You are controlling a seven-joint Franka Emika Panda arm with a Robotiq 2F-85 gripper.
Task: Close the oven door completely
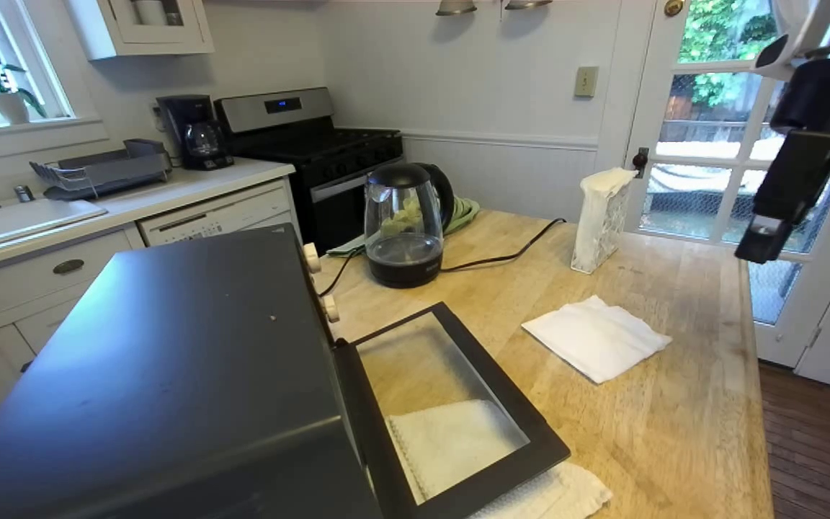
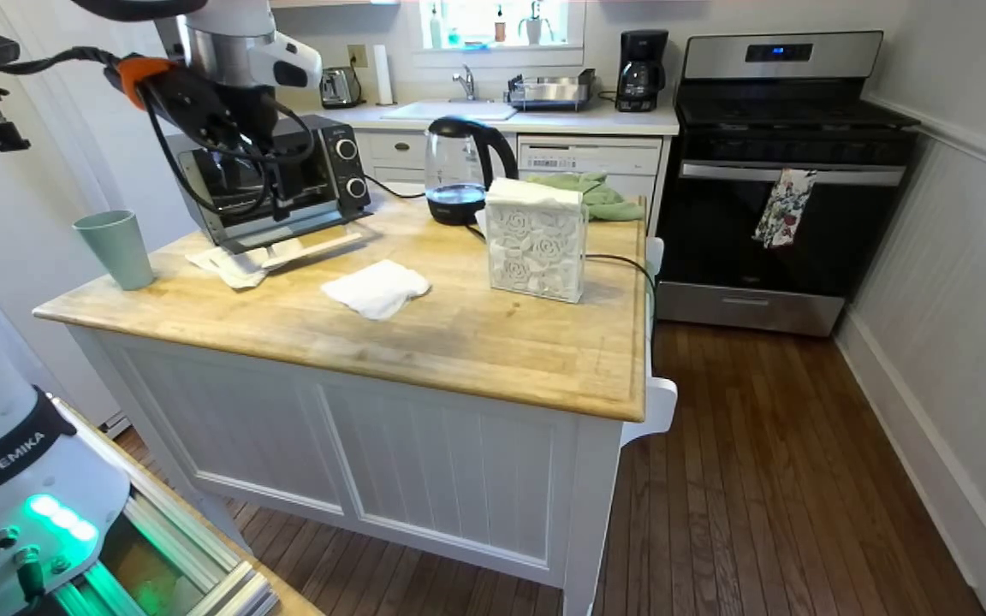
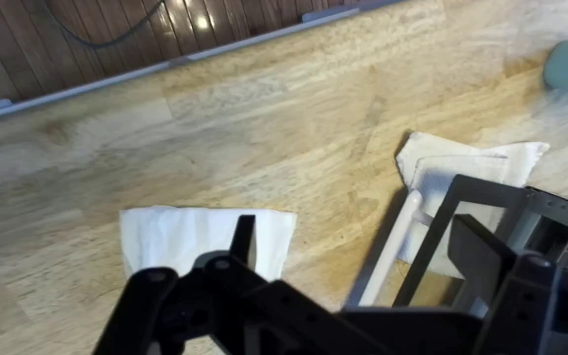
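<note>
Count on the surface (image 2: pixel 459 351) one oven (image 1: pixel 192 324), one oven door (image 1: pixel 447 389), two visible knobs (image 2: pixel 346 150), one kettle (image 1: pixel 404 227), one cup (image 2: pixel 116 248), one green towel (image 2: pixel 600 201), one napkin holder (image 2: pixel 536 248) and one loose napkin (image 1: pixel 595 339); cannot count the white layers (image 3: pixel 444 167) under the door. Add one pincer (image 3: pixel 360 239) with two fingers (image 3: pixel 476 251). Beyond, find one range (image 2: pixel 724 214), one floral towel (image 2: pixel 787 205), one coffee maker (image 2: pixel 641 64), one toaster (image 2: pixel 337 88), one rack (image 2: pixel 550 94).

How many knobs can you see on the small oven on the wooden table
2: an upper knob and a lower knob beneath it, both on the front of the oven, whose door is open.
</note>
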